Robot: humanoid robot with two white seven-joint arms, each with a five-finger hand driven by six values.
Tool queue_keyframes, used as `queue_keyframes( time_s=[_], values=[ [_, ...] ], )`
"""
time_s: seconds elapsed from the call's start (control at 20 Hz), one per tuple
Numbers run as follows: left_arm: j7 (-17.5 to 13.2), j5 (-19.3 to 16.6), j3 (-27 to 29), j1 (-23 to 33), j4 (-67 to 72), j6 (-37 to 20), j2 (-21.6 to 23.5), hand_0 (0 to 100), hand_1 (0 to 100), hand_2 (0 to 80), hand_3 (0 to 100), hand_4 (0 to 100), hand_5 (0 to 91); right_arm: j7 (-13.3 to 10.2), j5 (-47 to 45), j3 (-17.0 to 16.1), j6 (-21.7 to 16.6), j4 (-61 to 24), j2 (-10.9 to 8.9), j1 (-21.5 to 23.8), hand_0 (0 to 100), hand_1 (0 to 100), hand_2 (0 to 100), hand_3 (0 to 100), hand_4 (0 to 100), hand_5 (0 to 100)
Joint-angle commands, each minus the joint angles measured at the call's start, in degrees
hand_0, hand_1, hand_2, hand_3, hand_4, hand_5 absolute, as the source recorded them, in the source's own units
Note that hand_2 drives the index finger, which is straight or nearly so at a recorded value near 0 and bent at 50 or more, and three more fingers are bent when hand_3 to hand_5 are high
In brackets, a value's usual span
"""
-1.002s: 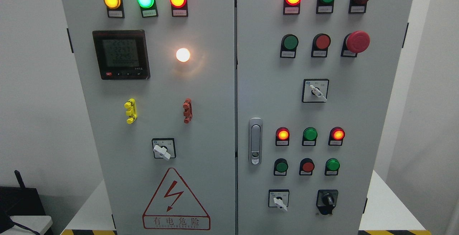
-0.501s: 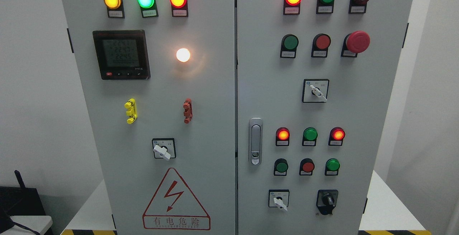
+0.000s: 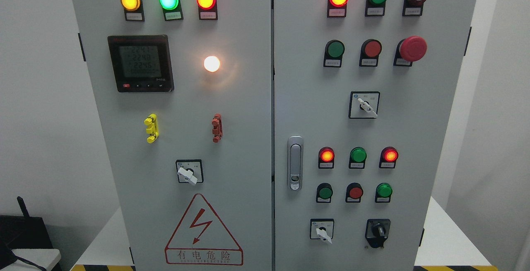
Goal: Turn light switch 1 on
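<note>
A grey two-door control cabinet (image 3: 232, 109) fills the head view. On its left door, a white lamp (image 3: 211, 63) glows beside a black digital meter (image 3: 140, 63). Below them sit a yellow toggle (image 3: 151, 128) and a red-brown toggle (image 3: 216, 128), both mounted upright. A white rotary selector (image 3: 188, 172) lies under them, its handle pointing down to the right. Which control is light switch 1 cannot be told from its label. Neither of my hands appears in the picture.
Amber, green and red lamps (image 3: 168, 0) are lit along the left door's top. The right door carries several push buttons, a red mushroom stop button (image 3: 412, 48), selectors (image 3: 364, 104) and a metal door handle (image 3: 295, 162). A warning triangle (image 3: 203, 231) marks the lower left door.
The meter's digits flicker between frames and the view has drifted about a pixel downward. No switch or lamp has changed.
</note>
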Motion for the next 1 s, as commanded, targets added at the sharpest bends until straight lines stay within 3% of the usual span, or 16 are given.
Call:
queue_keyframes(
  time_s=[0.0, 0.1, 0.35, 0.55, 0.95],
  values=[
    [-0.3, -0.9, -7.4, 0.4, 27.2, 7.3, 0.3, 51, 0, 0.0, 1, 11, 7.8, 0.0, -1.0, 0.0, 0.0, 0.0, 0.0, 0.0, 12, 39, 0, 0, 0, 0],
    [-0.3, -1.4, -10.5, -0.1, 27.3, 9.5, 0.2, 52, 0, 0.0, 1, 11, 7.9, 0.0, -1.1, 0.0, 0.0, 0.0, 0.0, 0.0, 12, 39, 0, 0, 0, 0],
    [0.4, -1.5, -24.8, -4.0, 31.5, 18.3, -0.2, 53, 0, 0.0, 0, 4, 3.3, 0.0, -1.0, 0.0, 0.0, 0.0, 0.0, 0.0, 12, 39, 0, 0, 0, 0],
    [7.0, -1.6, -32.4, -5.7, 31.6, 20.5, -0.8, 53, 0, 0.0, 0, 0, 0.0, 0.0, -1.1, 0.0, 0.0, 0.0, 0.0, 0.0, 12, 39, 0, 0, 0, 0],
    [6.8, -1.7, -33.5, -11.0, 31.6, 27.1, 0.0, 53, 0, 0.0, 0, 0, 0.0, 0.0, -1.1, 0.0, 0.0, 0.0, 0.0, 0.0, 12, 39, 0, 0, 0, 0]
  ],
)
